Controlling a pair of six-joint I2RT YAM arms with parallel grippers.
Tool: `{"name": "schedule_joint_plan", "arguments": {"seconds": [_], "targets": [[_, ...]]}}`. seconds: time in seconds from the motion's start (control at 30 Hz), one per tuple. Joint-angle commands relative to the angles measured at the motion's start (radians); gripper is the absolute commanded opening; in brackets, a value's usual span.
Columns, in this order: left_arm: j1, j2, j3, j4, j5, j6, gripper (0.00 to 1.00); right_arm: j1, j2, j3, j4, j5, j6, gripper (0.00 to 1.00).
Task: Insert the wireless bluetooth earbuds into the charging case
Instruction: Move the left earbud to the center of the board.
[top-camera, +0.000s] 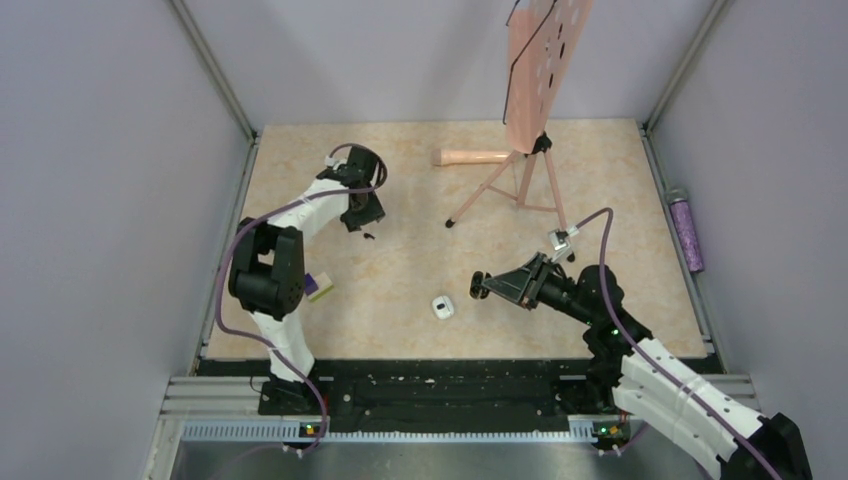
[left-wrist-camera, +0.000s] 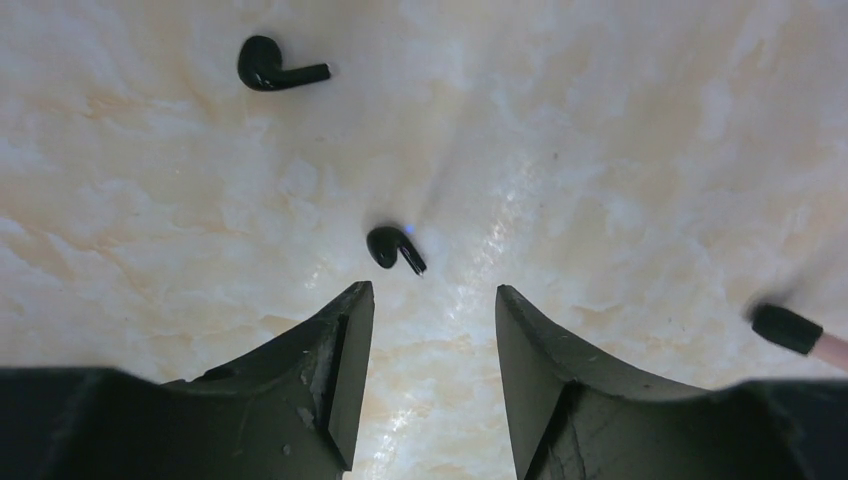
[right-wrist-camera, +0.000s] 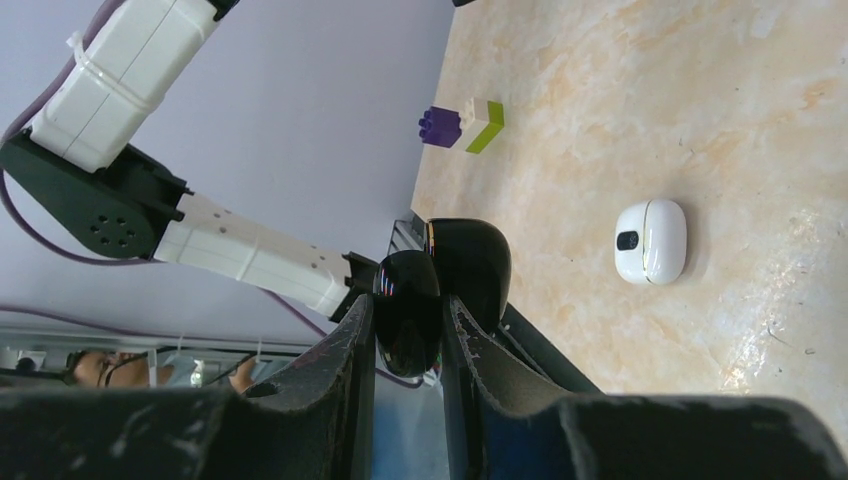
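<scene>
My left gripper (left-wrist-camera: 433, 290) hangs open and empty, tips down over the table (left-wrist-camera: 620, 140). One earbud (left-wrist-camera: 395, 247) lies just ahead, the other earbud (left-wrist-camera: 275, 65) farther off, and a stand foot (left-wrist-camera: 788, 328) sits at the side. My right gripper (right-wrist-camera: 408, 300), arm stretched low and level, clamps the black case (right-wrist-camera: 470, 260). A white pod (right-wrist-camera: 651, 241) and a block (right-wrist-camera: 462, 125) lie beyond.

Pale lilac-grey walls (top-camera: 100, 150) with metal corner posts (top-camera: 213, 70) enclose an evenly lit beige marbled bench (top-camera: 400, 180), a pink tripod stand (top-camera: 497, 184) bearing a perforated board (top-camera: 548, 60) at its far side
</scene>
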Motion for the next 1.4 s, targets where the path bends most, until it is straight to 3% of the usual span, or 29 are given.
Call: {"name": "schedule_joint_plan", "arguments": {"seconds": [0.0,0.37,0.97,1.17,1.37], "targets": [[0.007,0.07,0.058,-0.078,-0.117,-0.1,0.51,-0.009,-0.032,0.007,0.021,0.012,-0.011,0.0],[0.006,0.134,0.09,-0.11,-0.122,-0.174,0.4,-0.01,-0.049,-0.001,0.01,0.022,-0.006,0.0],[0.004,0.11,0.043,-0.062,-0.071,-0.128,0.26,-0.01,-0.026,-0.001,0.035,0.023,-0.006,0.0],[0.002,0.048,-0.017,0.091,0.129,0.067,0.21,-0.009,-0.029,-0.003,0.033,0.025,-0.007,0.0],[-0.031,0.017,-0.047,0.097,0.245,0.287,0.25,-0.01,-0.024,-0.008,0.044,0.025,-0.005,0.0]]}}
